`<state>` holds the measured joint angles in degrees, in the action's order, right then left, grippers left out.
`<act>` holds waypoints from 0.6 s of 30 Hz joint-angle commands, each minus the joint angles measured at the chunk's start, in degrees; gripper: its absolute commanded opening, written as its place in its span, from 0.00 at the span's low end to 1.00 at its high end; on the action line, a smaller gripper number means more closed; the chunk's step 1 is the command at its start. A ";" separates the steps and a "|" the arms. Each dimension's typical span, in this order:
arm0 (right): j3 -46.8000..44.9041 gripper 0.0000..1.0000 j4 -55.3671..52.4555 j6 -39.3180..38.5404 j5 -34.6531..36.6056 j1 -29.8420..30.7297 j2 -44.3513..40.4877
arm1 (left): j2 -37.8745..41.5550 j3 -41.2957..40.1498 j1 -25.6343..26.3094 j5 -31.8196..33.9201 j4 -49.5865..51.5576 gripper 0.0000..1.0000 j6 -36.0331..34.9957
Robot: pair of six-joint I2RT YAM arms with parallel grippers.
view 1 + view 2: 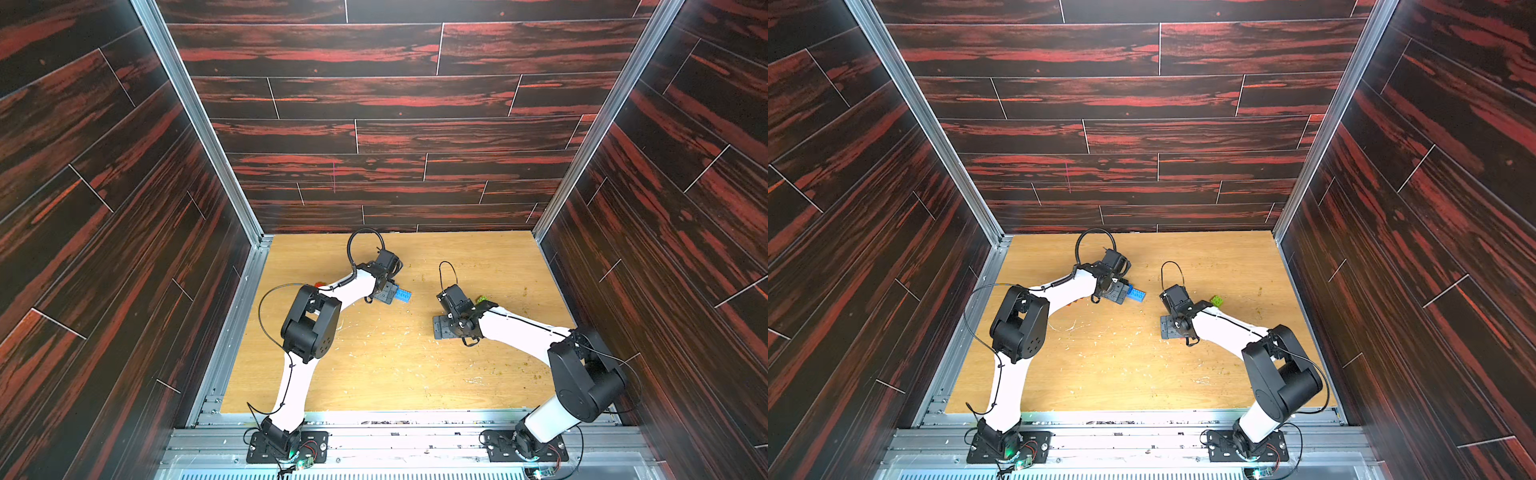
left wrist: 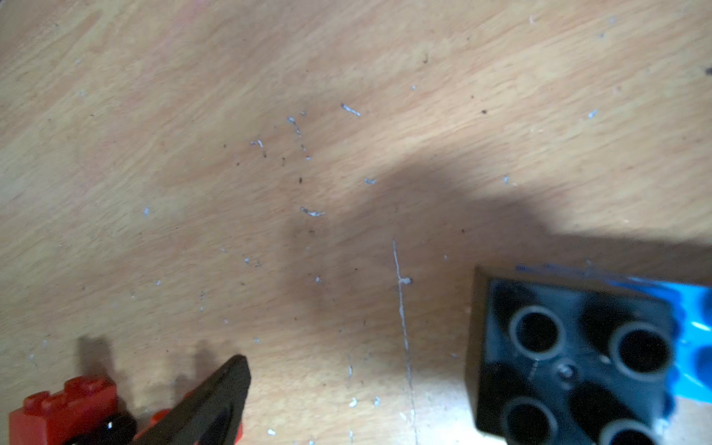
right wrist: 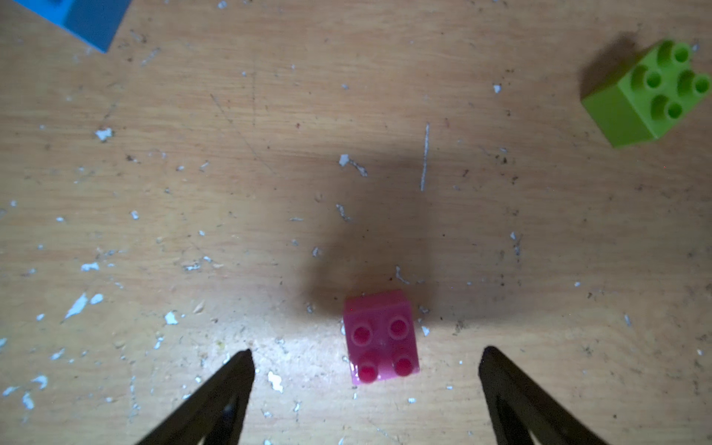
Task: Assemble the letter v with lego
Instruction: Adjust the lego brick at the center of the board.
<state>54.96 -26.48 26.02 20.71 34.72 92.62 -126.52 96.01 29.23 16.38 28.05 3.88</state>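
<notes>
The lego lie on the wooden table [image 1: 395,374]. In the right wrist view a pink square brick [image 3: 381,339] sits studs up, just ahead of the tips of my right gripper [image 3: 366,356], which is open and touches nothing. The pink brick is hidden under that gripper [image 1: 442,326] in both top views. My left gripper [image 1: 388,293] is beside a blue brick [image 1: 402,294]. Its wrist view shows one finger [image 2: 215,400] and a black studded brick [image 2: 570,358] against the blue brick [image 2: 689,308], with bare table between them. The other finger does not show. A red brick [image 2: 61,408] lies behind the visible finger.
A green square brick [image 3: 647,96] stands off to one side of the right gripper, also seen in both top views [image 1: 1217,300]. A bit of red brick [image 1: 320,285] peeks out by the left arm. Dark panelled walls close in the table on three sides.
</notes>
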 commanded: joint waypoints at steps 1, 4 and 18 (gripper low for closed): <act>-0.60 0.93 -1.64 1.75 0.75 0.25 0.37 | 3.61 -0.39 -0.06 0.45 0.15 1.00 2.41; -1.17 0.91 -1.85 1.16 1.11 0.15 0.55 | 7.85 -5.91 0.53 -0.58 -2.81 1.00 5.10; -2.72 0.76 1.33 -4.22 -4.34 -1.28 5.42 | 25.43 -29.42 3.78 -5.80 -17.78 1.00 14.52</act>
<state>52.05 -25.28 23.11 17.52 33.63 95.81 -104.71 68.34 32.34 11.33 13.15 16.05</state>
